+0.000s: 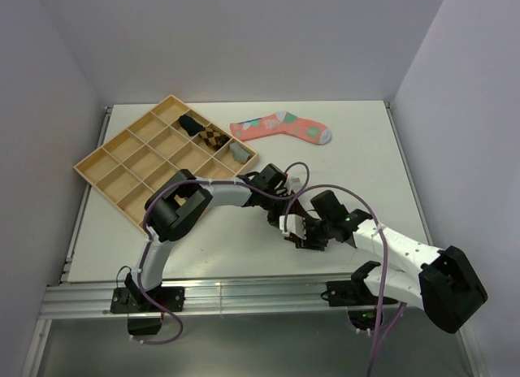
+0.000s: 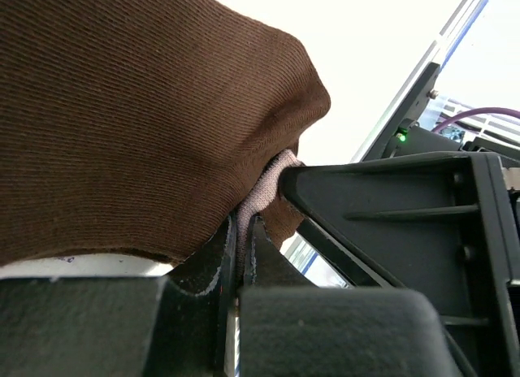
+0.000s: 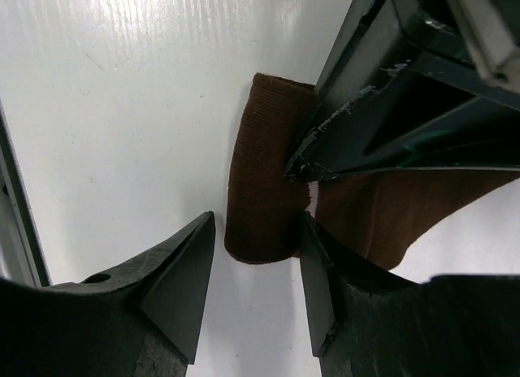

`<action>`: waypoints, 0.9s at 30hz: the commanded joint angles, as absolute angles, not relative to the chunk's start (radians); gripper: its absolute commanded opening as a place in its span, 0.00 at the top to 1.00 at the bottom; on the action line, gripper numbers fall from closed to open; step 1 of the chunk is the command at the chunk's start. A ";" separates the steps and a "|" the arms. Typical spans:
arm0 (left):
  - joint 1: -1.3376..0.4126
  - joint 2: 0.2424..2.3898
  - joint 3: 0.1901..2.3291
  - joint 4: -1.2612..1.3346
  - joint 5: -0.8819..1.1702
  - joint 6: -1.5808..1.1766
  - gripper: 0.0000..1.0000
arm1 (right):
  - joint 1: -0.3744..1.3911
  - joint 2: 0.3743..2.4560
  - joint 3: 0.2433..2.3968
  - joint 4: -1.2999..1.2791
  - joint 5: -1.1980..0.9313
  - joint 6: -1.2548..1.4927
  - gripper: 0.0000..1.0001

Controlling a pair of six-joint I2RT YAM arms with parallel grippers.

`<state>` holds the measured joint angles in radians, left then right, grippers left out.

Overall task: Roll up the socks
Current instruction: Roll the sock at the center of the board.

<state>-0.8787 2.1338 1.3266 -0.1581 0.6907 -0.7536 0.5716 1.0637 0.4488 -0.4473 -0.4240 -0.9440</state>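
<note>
1. Presently the brown sock (image 3: pixel 260 190) lies on the white table (image 3: pixel 122 109), at mid-table just ahead of the arm bases and beneath both wrists.
2. Left gripper (image 2: pixel 241 247): the fingers are pressed together with a fold of the brown fabric pinched between them. A pale inner layer shows at the pinch.
3. Right gripper (image 3: pixel 257 223): the jaws stand apart and hold nothing. Its fingertips flank the near end of the sock's rolled edge. The tip on the right of that view is close against the fabric, and the other is clear of it.
4. Governing relation: the rolled part is a short, thick band. Its long axis runs straight away from the right fingers, in line with their reach and not across their gap. The flat remainder spreads to the right of that view, under the left gripper.
5. Judgement: the right gripper is the nearer to the roll's free end. Closing where it stands would take the band across its width while the left pinch anchors the fabric beside it. A loose bite could let the roll unwind.
6. Elsewhere, the wooden tray (image 1: pixel 106 170) and a patterned sock (image 1: pixel 280 127) sit well apart from the work, towards the far side.
</note>
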 commanded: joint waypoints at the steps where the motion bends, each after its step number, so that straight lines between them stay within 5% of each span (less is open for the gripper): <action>1: -0.877 2.172 1.310 -0.179 0.669 -0.745 1.00 | 0.600 1.084 0.465 -0.422 -0.381 -0.962 0.47; 7: -0.876 2.169 1.309 -0.176 0.681 -0.752 1.00 | 0.614 1.149 0.494 -0.408 -0.362 -0.948 0.50; 11: -0.867 2.155 1.299 -0.160 0.701 -0.784 0.99 | 0.614 1.209 0.523 -0.410 -0.354 -0.924 0.70; 21: -0.835 2.066 1.185 0.079 0.674 -0.989 0.70 | 0.499 1.333 0.687 -0.656 -0.555 -0.985 0.92; 27: -0.816 1.982 1.066 0.261 0.516 -1.071 0.67 | 0.374 1.506 0.836 -0.877 -0.681 -1.084 0.95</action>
